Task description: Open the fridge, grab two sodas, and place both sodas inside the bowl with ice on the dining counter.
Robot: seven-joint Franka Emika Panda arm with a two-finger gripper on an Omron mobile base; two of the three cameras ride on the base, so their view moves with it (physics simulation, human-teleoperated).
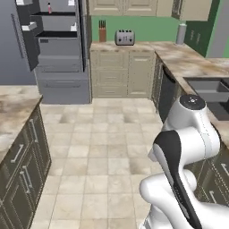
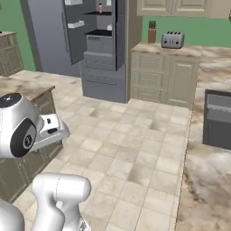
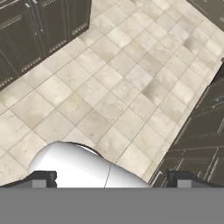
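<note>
claw [image 3: 109,179] spread wide over floor tiles [image 3: 109,87] | fridge [image 1: 58,49] open, pink bottle [image 1: 49,8] on shelf | toaster [image 2: 173,39]

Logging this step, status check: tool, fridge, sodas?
Tool open, empty, over floor tiles. Fridge door open across the room, pink bottle on top shelf. Bare floor between.

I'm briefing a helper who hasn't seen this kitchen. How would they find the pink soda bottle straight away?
Look to the tall grey fridge at the far end of the tiled floor, its upper doors standing open. On the top dark shelf inside stands the bottle: slim, upright and pink, the one bright spot among black shelves and white door bins.
</note>
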